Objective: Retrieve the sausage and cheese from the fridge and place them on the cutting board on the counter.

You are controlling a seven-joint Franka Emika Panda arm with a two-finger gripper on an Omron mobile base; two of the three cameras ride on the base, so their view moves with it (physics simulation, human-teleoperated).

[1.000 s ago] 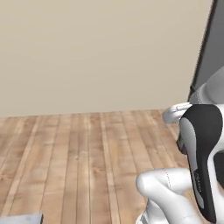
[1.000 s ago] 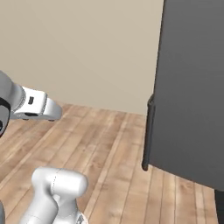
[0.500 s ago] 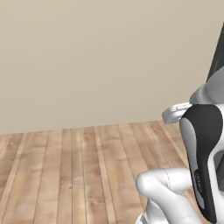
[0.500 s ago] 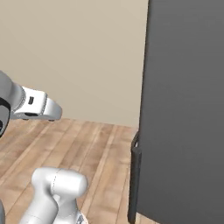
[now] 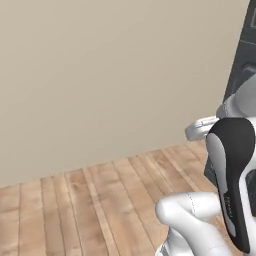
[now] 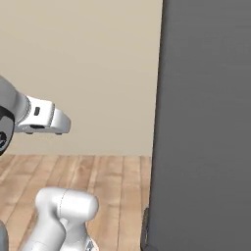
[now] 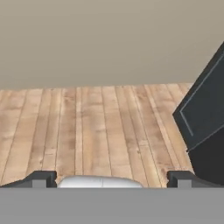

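Approaching the fridge (image 6: pixel 206 122), door closed; gripper (image 7: pixel 111 179) open and empty; next move: grasp the handle (image 6: pixel 145 233).

Arm folded close over base; gripper (image 7: pixel 112 179) empty, jaws spread wide, aimed low and forward.

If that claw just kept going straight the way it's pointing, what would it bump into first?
Probably the wooden floor: the open gripper looks forward and down over bare planks, the beige wall behind them. The dark fridge sits off to the right. Depth is hard to judge.
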